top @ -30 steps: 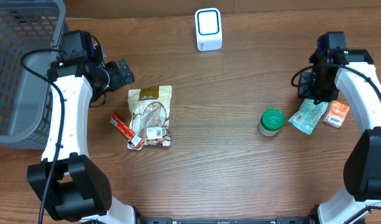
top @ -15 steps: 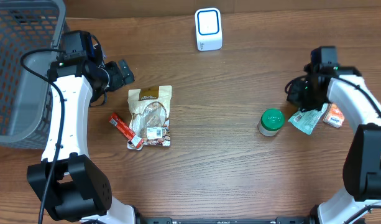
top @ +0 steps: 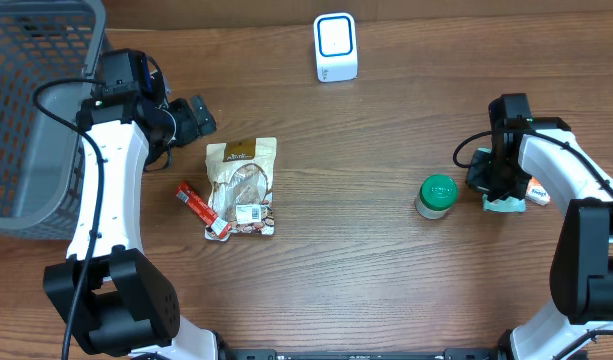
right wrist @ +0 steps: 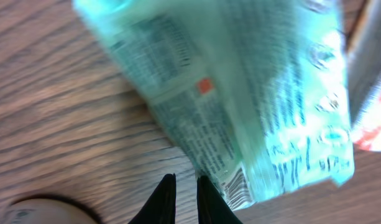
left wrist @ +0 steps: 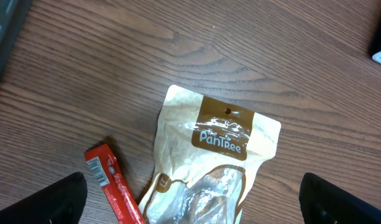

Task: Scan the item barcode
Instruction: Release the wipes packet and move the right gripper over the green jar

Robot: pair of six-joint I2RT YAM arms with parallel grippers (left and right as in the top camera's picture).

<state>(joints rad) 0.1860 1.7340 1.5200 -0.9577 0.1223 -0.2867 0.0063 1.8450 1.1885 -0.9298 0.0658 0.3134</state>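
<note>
At the right side of the counter, the right gripper is nearly shut beside the near end of the teal packet, with nothing between its fingers. The packet stretches lengthwise away from the fingertips. The white scanner stands well apart, forward-left. The left gripper hangs wide open, empty.

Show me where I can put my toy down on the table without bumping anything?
The widest bare wood lies in the middle, between the tan paper snack pouch and the green-lidded jar, below the white box-shaped scanner. The strip along the front edge is bare too. It is crowded on the right, where jar, teal plastic packet and orange packet huddle.
</note>
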